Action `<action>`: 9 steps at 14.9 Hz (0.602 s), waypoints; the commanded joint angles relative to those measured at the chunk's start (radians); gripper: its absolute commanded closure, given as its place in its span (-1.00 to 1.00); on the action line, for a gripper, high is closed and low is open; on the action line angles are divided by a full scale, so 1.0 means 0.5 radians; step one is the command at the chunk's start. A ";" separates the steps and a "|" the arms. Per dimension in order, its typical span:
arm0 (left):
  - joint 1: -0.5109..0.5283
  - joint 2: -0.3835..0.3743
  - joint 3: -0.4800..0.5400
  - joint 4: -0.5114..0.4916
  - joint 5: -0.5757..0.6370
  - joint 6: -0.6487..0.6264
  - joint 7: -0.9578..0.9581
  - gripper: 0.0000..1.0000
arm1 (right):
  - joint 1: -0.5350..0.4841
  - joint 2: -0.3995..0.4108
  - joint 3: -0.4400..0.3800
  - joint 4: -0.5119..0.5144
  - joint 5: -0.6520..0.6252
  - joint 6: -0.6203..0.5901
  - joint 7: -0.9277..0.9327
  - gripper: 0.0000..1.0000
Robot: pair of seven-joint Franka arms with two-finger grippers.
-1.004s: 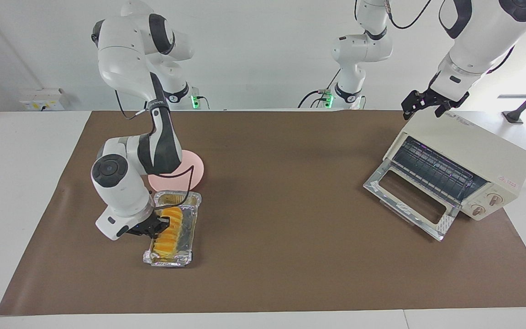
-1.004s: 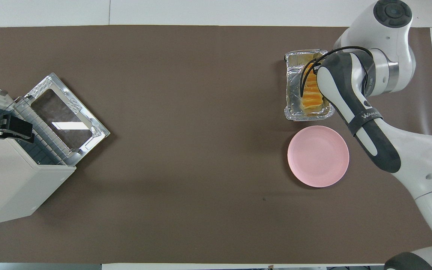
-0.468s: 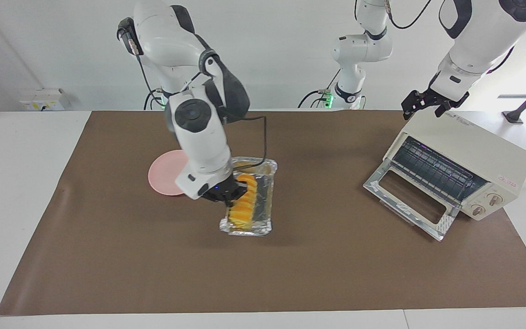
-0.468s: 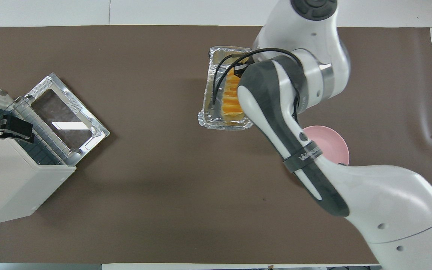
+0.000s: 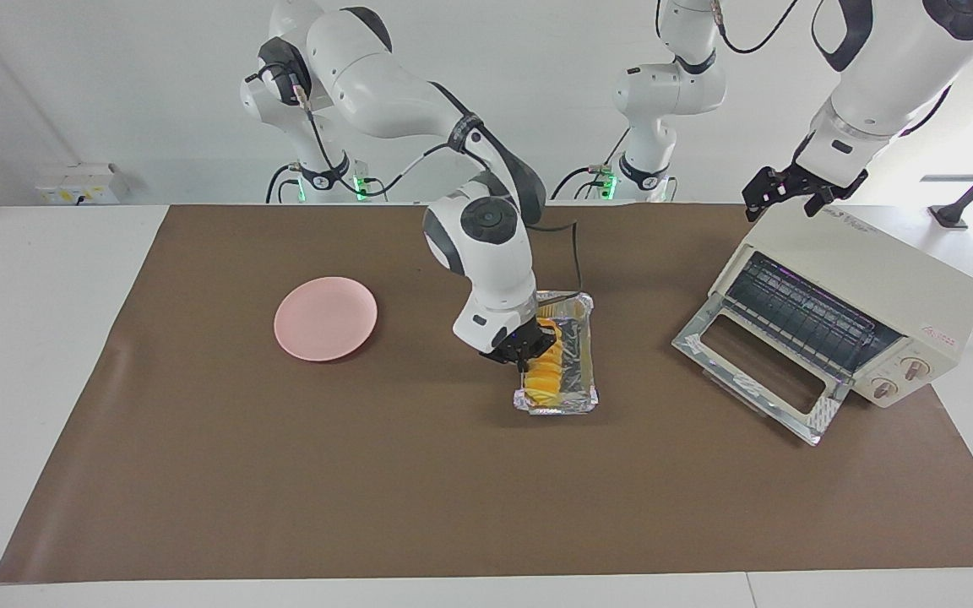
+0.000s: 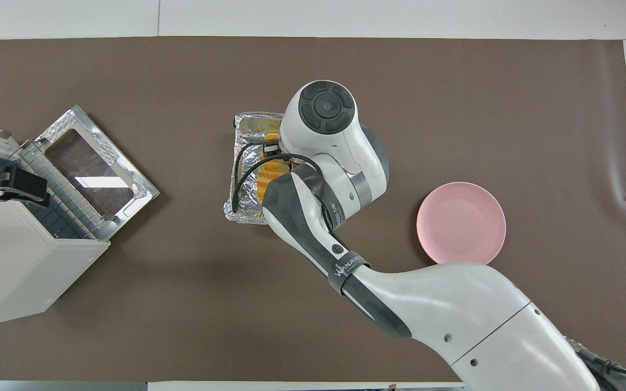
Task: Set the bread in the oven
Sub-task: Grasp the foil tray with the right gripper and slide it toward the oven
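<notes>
Mid-frame, facing view: bread (image 5: 546, 372) lies in its foil tray (image 5: 582, 370), between the pink plate (image 5: 325, 318) and the oven (image 5: 873, 283).

Right gripper (image 5: 526, 354) is down at the tray's long wall, just beside the loaf, with its fingertips pinched fully together. It looks like a grip on the thin foil wall. Can't tell whether any slice is caught too, or whether the tray is clear of the mat. Left gripper (image 5: 793, 192) waits over the oven's top corner, upper frame, jaws wide and empty. The oven door (image 5: 750, 374) is dropped open and the rack is bare. Handling guess: the loaf is light and soft, and its slices may shear apart if squeezed. The foil is flimsy and sags from a one-sided hold. Better to carry the tray by its rim, low and level.
</notes>
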 commanded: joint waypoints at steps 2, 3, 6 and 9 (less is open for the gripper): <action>0.023 -0.038 -0.014 -0.022 -0.019 -0.018 -0.018 -1.00 | 0.042 -0.085 -0.009 -0.217 0.018 0.146 -0.019 1.00; 0.023 -0.038 -0.014 -0.022 -0.019 -0.018 -0.018 -1.00 | 0.042 -0.088 -0.009 -0.211 0.021 0.137 -0.013 1.00; 0.023 -0.038 -0.014 -0.022 -0.019 -0.018 -0.018 -1.00 | 0.042 -0.097 -0.012 -0.177 0.045 0.057 0.024 -1.00; 0.023 -0.038 -0.014 -0.022 -0.019 -0.018 -0.018 -1.00 | -0.007 -0.091 -0.024 0.076 0.057 -0.313 0.067 -1.00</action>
